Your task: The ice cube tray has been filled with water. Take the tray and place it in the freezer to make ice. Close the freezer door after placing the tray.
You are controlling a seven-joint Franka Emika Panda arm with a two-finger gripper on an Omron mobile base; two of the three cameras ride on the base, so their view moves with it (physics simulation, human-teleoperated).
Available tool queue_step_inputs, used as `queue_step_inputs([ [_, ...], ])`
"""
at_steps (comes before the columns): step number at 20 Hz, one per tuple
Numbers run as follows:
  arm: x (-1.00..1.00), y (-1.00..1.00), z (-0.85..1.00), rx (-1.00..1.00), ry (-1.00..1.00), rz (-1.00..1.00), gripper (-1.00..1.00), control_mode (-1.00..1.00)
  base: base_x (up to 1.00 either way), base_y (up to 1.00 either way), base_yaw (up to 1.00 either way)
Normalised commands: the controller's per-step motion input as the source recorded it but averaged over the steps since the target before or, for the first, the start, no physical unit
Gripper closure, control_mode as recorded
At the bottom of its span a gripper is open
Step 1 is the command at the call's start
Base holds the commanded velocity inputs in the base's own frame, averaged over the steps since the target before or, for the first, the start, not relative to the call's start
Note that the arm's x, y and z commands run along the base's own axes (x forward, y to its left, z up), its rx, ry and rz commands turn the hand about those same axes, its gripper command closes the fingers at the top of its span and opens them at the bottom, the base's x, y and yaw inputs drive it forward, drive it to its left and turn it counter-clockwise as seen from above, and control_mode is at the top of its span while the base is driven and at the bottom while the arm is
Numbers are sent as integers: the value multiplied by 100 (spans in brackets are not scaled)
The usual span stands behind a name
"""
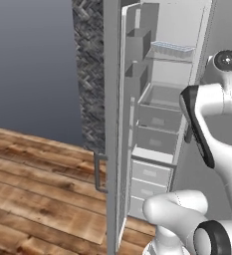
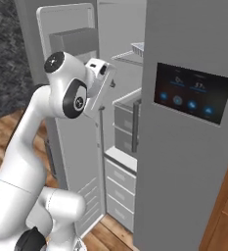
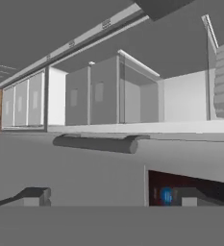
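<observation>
On the left, the freezer door (image 1: 112, 124) stands swung wide, its bar handle (image 1: 98, 172) facing the wooden floor (image 1: 33, 184). Past it the freezer (image 1: 160, 119) is open, grey drawers stacked below, and the ice cube tray (image 1: 172, 49) lies on the upper shelf inside. My gripper (image 3: 111, 197) has its fingers spread wide with nothing between them, pointed at the freezer front. To the right is the other door with its dark screen (image 2: 193, 93).
</observation>
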Motion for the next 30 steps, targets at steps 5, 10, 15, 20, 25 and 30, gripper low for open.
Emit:
queue_step_inputs([
  [5, 0, 0, 0, 0, 0, 0, -100, 100, 0, 20, -25],
  [10, 0, 0, 0, 0, 0, 0, -100, 100, -2, 34, -34],
  [15, 0, 0, 0, 0, 0, 0, -100, 100, -23, 56, -34],
  [20, 0, 0, 0, 0, 0, 0, -100, 100, -39, 61, -29],
  [25, 0, 0, 0, 0, 0, 0, -100, 100, -36, 54, -20],
  [30, 0, 0, 0, 0, 0, 0, -100, 100, 6, 45, -14],
])
